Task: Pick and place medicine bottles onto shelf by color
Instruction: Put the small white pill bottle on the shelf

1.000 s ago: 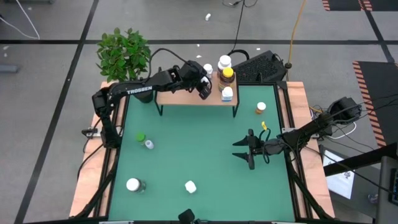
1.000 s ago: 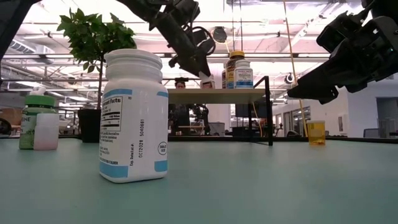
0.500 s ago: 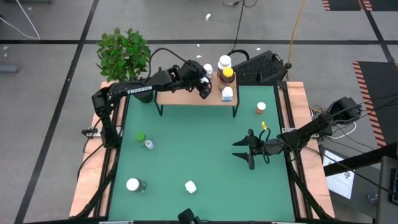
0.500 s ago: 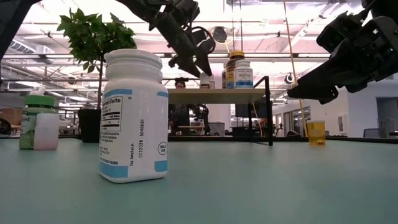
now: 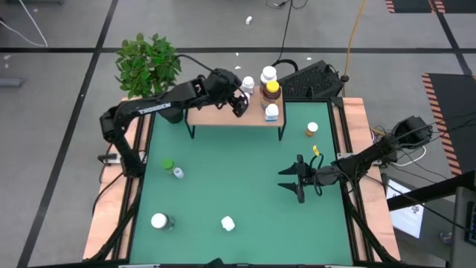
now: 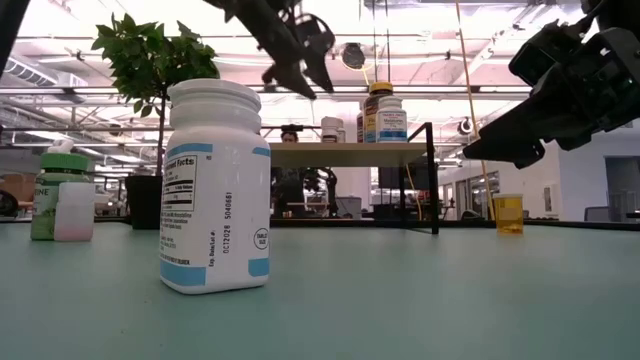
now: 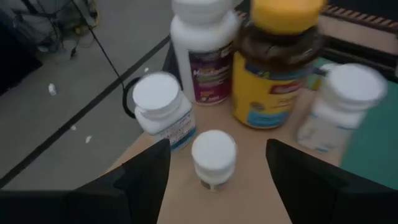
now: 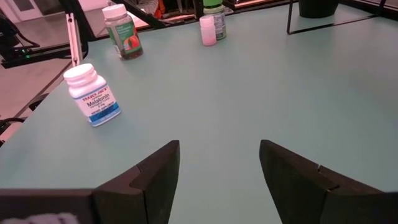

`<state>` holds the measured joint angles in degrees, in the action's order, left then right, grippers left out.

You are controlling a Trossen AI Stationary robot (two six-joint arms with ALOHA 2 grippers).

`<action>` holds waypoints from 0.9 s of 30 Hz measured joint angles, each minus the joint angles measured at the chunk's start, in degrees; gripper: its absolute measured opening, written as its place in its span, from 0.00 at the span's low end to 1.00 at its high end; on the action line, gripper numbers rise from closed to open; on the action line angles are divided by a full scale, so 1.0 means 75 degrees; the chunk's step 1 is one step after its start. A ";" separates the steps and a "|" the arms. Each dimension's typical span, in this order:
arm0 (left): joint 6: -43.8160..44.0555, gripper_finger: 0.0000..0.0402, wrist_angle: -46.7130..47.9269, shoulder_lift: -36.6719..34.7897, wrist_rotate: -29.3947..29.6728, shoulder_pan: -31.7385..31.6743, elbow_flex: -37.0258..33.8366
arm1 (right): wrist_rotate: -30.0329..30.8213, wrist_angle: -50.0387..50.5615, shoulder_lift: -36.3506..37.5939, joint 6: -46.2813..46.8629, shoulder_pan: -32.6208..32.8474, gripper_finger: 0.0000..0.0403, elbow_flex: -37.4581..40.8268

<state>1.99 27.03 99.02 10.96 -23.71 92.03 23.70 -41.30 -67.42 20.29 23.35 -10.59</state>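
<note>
Left gripper [image 5: 239, 103] is seen open and empty above the shelf [image 5: 212, 117], upper centre of frame. Small white bottle [image 7: 213, 158] stands upright between the fingers' line, beside four others. Right gripper [image 5: 288, 179] open, mid-right, nearer the white-capped orange bottle [image 5: 312, 129].

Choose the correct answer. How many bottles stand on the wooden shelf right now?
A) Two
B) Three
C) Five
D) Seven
C: the left wrist view shows five on the shelf: three white-capped ones, a yellow-capped amber one and a small vial.
</note>
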 joint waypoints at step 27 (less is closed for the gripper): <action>0.0575 0.59 0.0491 0.0917 0.1354 0.0474 -0.0009 | -0.0184 -0.0061 0.0000 0.0006 0.0003 0.53 0.0000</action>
<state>6.31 30.72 105.90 21.12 -20.15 91.96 22.33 -41.76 -67.42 20.34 23.38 -10.59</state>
